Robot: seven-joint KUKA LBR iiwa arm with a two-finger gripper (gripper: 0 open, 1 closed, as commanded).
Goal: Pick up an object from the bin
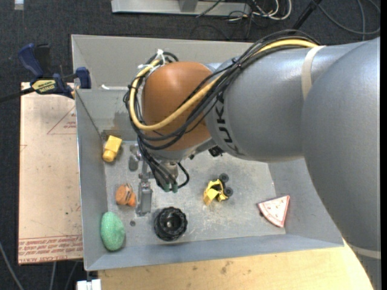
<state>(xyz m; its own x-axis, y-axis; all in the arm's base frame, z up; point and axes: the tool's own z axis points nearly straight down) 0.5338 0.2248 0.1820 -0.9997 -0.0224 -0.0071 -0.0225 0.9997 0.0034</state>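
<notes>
My gripper (143,206) reaches down from under the arm's orange cover into the left half of the bin. Its tip is just right of a small orange and grey thing (124,196) lying on the bin floor, close to it or touching it. A black round thing like a cap (170,223) lies just to the lower right of the gripper. A green oval thing (112,231) lies to the lower left, near the bin's front left corner. A yellow block (111,148) rests farther up, against the left wall.
A yellow and black toy (216,190) lies in the middle of the bin floor. A pizza-slice shaped piece, white with a red edge (275,211), lies at the right. The arm and its cables cover the back and right of the bin.
</notes>
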